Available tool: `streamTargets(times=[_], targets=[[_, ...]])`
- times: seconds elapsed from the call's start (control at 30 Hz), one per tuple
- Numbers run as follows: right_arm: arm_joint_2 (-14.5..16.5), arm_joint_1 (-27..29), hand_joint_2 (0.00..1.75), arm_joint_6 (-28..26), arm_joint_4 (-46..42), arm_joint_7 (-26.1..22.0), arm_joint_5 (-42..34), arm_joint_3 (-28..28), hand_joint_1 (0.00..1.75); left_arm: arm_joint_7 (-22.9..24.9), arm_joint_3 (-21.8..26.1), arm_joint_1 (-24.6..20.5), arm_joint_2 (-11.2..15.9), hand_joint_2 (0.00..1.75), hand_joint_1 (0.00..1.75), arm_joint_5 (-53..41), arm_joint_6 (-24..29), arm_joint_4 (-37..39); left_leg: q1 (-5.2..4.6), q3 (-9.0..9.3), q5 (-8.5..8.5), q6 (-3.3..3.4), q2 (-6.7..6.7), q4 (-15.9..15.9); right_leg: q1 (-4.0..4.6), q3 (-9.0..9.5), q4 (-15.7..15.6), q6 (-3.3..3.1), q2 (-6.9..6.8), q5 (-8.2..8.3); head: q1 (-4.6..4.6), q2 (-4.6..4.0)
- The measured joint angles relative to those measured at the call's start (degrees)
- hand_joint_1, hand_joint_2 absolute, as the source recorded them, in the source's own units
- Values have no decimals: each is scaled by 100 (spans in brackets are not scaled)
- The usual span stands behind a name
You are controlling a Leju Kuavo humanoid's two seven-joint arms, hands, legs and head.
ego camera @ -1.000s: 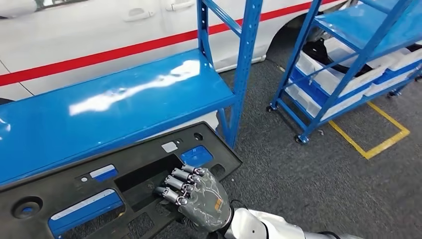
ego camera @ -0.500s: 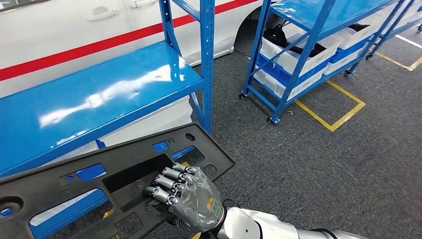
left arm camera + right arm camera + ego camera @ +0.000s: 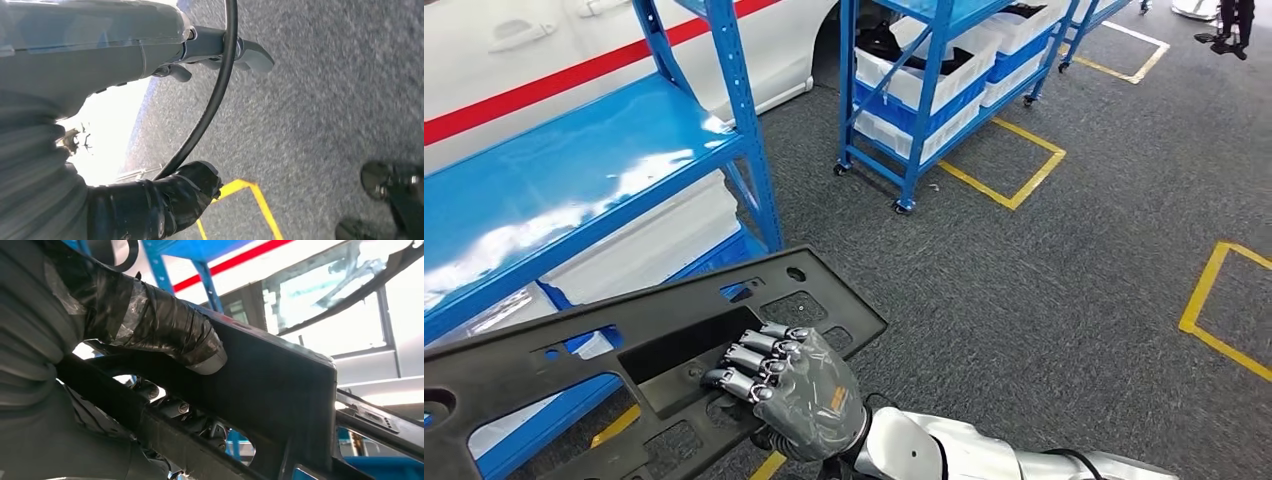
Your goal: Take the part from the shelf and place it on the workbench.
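The part (image 3: 674, 330) is a long black plastic panel with several cut-outs, held level in front of me, off the blue shelf (image 3: 574, 170). My right hand (image 3: 789, 385) grips its right end, fingers hooked over the edge of a rectangular opening. In the right wrist view the taped thumb (image 3: 165, 330) presses on the underside of the part (image 3: 270, 385) while the fingers (image 3: 185, 415) curl through from the other side. The panel's left end runs out of the head view. In the left wrist view my left hand (image 3: 165, 200) hangs over the grey floor; its grasp is unclear.
A wheeled blue rack (image 3: 924, 70) with white bins stands ahead. A white car (image 3: 524, 60) with a red stripe is behind the shelf. Yellow floor lines (image 3: 1014, 170) mark the grey carpet, with open floor to the right.
The camera has swung right, so the shelf and car slid left in the picture. The part has left the shelf with my right hand still gripping it.
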Motion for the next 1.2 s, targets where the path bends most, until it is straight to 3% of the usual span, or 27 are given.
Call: streamTargets(times=[0.03,0.1,0.13,0.17,0.2,0.23,0.3,0.37,0.4,0.47,0.5,0.53,0.57,0.63,0.67,0.7,0.73,0.8,0.87,0.9,0.97,1.0,1.03,1.13,1.17,1.2], targets=[[10,-22,175,19,4,-2,-10,4,175,0,0,11,-8,175,0,-1,-8,1,11,-55,-192,-29,-168,138,-4,-71,-16,-66,55,75,0,0],[39,-69,175,39,12,-6,-19,14,175,0,0,36,-16,175,0,-5,-18,2,6,-217,-787,-36,-530,720,21,-230,-19,-153,179,221,-2,0],[52,-82,175,40,16,-8,-22,19,175,0,0,45,-17,175,0,-7,-20,2,-8,-292,-1026,-17,-608,1082,46,-314,-11,-178,251,291,-3,0],[58,-86,175,40,22,-9,-26,24,175,0,0,49,-15,175,0,-8,-20,2,-22,-321,-1138,9,-638,1366,70,-402,1,-191,328,360,-2,0],[61,-87,175,41,30,-9,-30,30,175,0,0,47,-14,175,0,-8,-20,2,-40,-274,-1115,42,-651,1489,89,-496,20,-195,407,427,-3,0],[61,-88,175,40,38,-9,-34,35,175,0,0,45,-14,175,0,-8,-20,2,-57,-134,-989,80,-669,1405,102,-584,41,-194,486,491,-3,0],[64,-95,175,39,45,-9,-44,41,175,0,1,37,-7,175,0,-9,-21,1,-92,390,-726,178,-843,728,116,-747,83,-177,633,609,-2,0],[74,-113,175,39,46,-10,-50,43,175,-1,2,33,5,175,0,-9,-22,0,-109,833,-691,241,-1065,21,123,-842,104,-138,756,724,1,1],[80,-121,175,39,47,-11,-50,44,175,-1,2,27,11,175,0,-10,-22,-1,-116,920,-716,254,-1117,-154,119,-867,94,-107,813,788,1,1],[82,-129,175,39,48,-15,-54,46,175,-3,2,7,4,175,0,-13,-25,1,-109,907,-641,264,-1011,-234,112,-895,47,-38,922,907,-2,1],[79,-132,175,40,50,-15,-58,48,175,-4,2,-4,-1,175,0,-15,-30,1,-97,888,-581,286,-929,-269,117,-924,76,-7,886,865,1,1],[77,-141,175,41,52,-15,-64,49,175,-5,2,-6,-6,175,0,-16,-34,2,-85,854,-512,318,-839,-297,121,-973,188,19,788,711,8,1],[74,-149,175,46,55,-15,-73,51,175,-7,2,1,-11,175,0,-17,-41,2,-77,805,-444,348,-746,-321,117,-1045,409,44,644,456,14,0],[74,-164,175,63,58,-15,-91,57,175,-9,2,17,-10,175,0,-20,-54,2,-105,664,-333,377,-568,-311,67,-1214,1105,104,402,-121,22,0],[73,-165,175,76,63,-13,-99,60,175,-9,2,22,-10,175,0,-26,-58,2,-112,577,-282,373,-480,-293,31,-1257,1434,138,353,-252,23,0],[73,-165,175,91,69,-8,-105,62,175,-9,2,23,-10,175,0,-33,-61,2,-115,483,-235,363,-390,-267,-3,-1235,1637,169,324,-245,23,0],[72,-166,175,105,75,-4,-114,65,175,-9,2,20,-10,175,0,-42,-62,2,-116,387,-195,349,-306,-232,-34,-1125,1656,195,297,-130,25,0],[72,-178,175,125,80,2,-143,71,175,-9,2,9,-9,175,0,-51,-63,2,-115,226,-135,313,-164,-155,-68,-616,1127,213,142,93,25,1],[74,-218,175,131,78,3,-181,83,175,-9,2,10,-12,175,0,-52,-63,2,-115,145,-83,255,-47,-98,-13,-58,347,165,-128,6,23,1],[75,-241,175,133,77,3,-192,87,175,-9,2,8,-14,175,0,-53,-63,2,-108,134,-52,221,14,-89,32,87,94,122,-209,-67,23,1],[76,-264,175,140,77,4,-204,91,175,-9,2,4,-21,175,0,-57,-63,2,-87,122,17,142,133,-105,88,86,-62,21,-146,-36,23,1],[77,-270,175,147,77,4,-210,92,175,-9,2,-1,-22,175,0,-58,-63,2,-68,106,-7,105,95,-87,87,51,-101,-27,-86,33,23,1],[78,-282,175,160,78,4,-219,93,175,-9,2,1,-27,175,0,-60,-64,2,-54,66,-126,76,-29,-5,77,2,-135,-79,-28,106,23,1],[97,-327,175,212,83,4,-268,94,175,-9,3,30,-31,175,0,-66,-67,3,-32,-176,-908,34,-548,848,62,-221,-163,-186,176,331,22,0],[101,-332,175,225,89,4,-289,94,175,-9,3,38,-29,175,0,-68,-66,3,-30,-240,-1089,26,-613,1184,66,-313,-149,-191,252,397,20,0],[101,-333,175,232,97,4,-303,94,175,-9,4,39,-25,175,0,-69,-64,2,-28,-240,-1134,17,-639,1384,65,-407,-127,-181,329,459,21,0]])
